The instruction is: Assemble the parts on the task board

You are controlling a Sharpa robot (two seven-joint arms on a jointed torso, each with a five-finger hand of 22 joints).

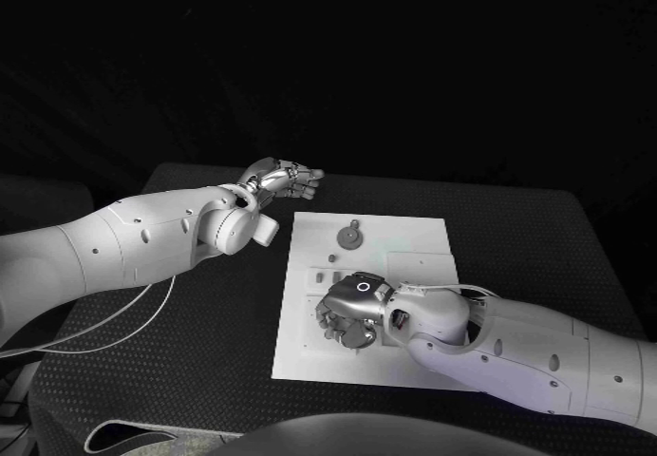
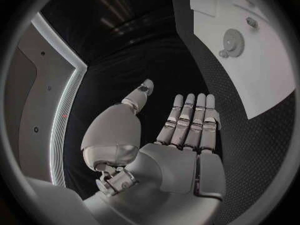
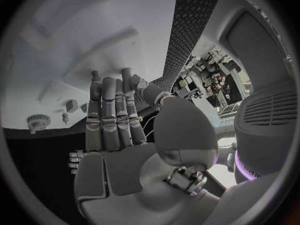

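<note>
A gear (image 1: 352,235) and other small parts on the task board (image 1: 411,237).

No legible text or markings

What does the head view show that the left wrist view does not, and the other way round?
Head view, not left wrist view: the right robot hand over the near half of the task board. Left wrist view, not head view: the palm side of the left robot hand, fingers straight, holding nothing. Both: the task board and the gear-like part lying on it.
</note>
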